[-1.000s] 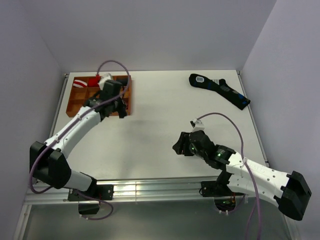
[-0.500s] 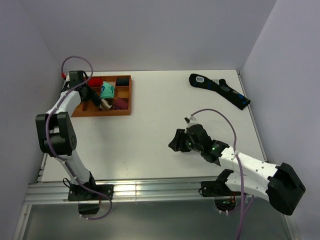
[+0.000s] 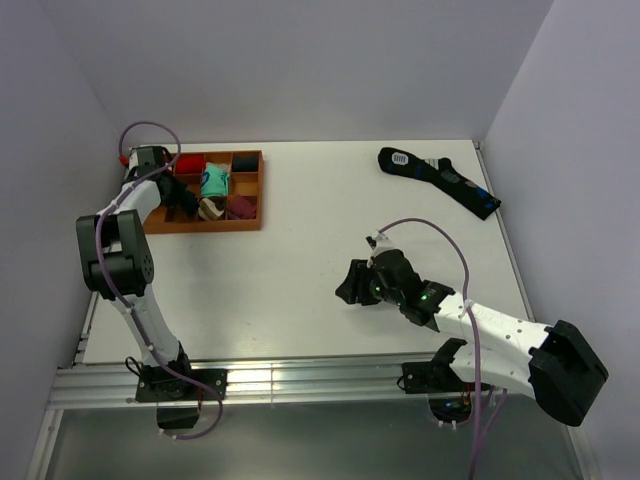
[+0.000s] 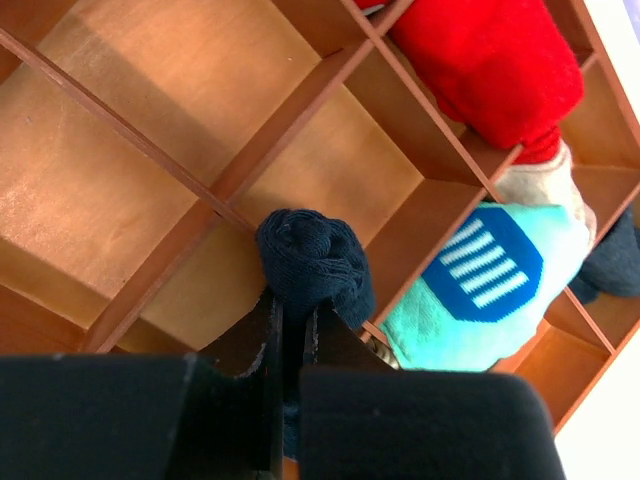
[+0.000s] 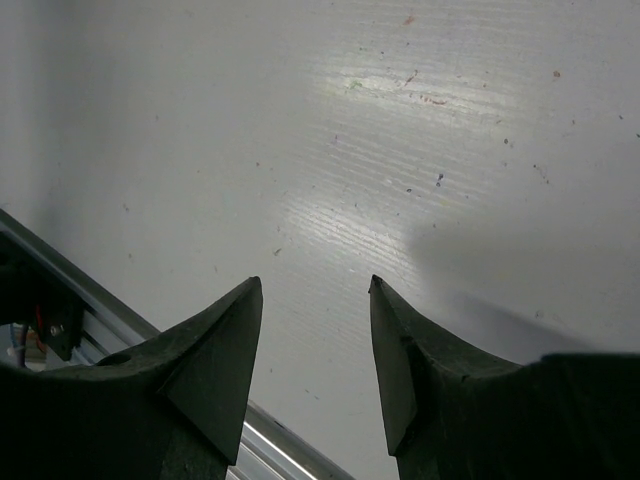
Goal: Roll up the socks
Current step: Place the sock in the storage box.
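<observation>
The socks [image 4: 312, 258], rolled into a dark navy ball, are pinched between the fingers of my left gripper [image 4: 292, 305], which is shut on them. They hang just above a divider of the orange compartment tray [image 4: 150, 80]. In the top view the left gripper [image 3: 178, 192] is over the left part of the tray [image 3: 250, 226], and the socks cannot be made out there. My right gripper [image 3: 347, 285] hovers over the bare white table [image 5: 400, 150]. In its wrist view the right gripper [image 5: 315, 285] is open with nothing between its fingers.
A red sock bundle [image 4: 490, 60] and a teal bundle with a blue striped patch [image 4: 480, 280] fill neighbouring compartments. A long black sock with blue patches [image 3: 440, 180] lies at the table's far right. The table's metal front rail [image 3: 300, 380] runs near the right gripper.
My left arm has swung from the tray's right side to its left part and folded back, still shut on the socks. The right arm has shifted slightly left.
</observation>
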You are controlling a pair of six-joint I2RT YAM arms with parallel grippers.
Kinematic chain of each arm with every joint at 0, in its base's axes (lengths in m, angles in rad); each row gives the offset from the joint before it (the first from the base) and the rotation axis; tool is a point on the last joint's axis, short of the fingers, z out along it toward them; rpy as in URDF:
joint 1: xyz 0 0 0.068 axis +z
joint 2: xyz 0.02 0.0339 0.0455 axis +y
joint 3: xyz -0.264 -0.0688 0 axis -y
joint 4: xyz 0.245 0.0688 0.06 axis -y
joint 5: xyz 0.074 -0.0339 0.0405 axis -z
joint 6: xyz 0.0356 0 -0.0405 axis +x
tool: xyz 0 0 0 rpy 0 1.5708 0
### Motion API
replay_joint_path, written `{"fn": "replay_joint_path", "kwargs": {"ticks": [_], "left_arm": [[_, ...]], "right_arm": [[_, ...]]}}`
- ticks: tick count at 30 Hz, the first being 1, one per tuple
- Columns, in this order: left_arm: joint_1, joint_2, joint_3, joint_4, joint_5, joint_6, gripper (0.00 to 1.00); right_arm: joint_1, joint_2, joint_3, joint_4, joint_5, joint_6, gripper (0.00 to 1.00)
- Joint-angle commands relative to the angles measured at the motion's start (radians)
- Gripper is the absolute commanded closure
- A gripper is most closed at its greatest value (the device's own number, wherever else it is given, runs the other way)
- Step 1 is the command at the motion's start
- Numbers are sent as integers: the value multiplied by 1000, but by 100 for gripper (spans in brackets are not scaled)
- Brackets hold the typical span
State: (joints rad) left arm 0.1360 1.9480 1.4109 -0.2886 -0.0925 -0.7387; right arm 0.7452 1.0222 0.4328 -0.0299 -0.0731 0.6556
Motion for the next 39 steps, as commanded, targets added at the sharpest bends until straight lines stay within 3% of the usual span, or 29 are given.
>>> {"fn": "replay_joint_path", "kwargs": {"ticks": [1,39], "left_arm": [[8,26,26,20,-33,-14,100],[34,135,-9,-207,-170,-24,100]], "right_arm": [[-7,4,-6,59,-7,-25,46],[-7,-1,-19,65,-16,-28,46]]}}
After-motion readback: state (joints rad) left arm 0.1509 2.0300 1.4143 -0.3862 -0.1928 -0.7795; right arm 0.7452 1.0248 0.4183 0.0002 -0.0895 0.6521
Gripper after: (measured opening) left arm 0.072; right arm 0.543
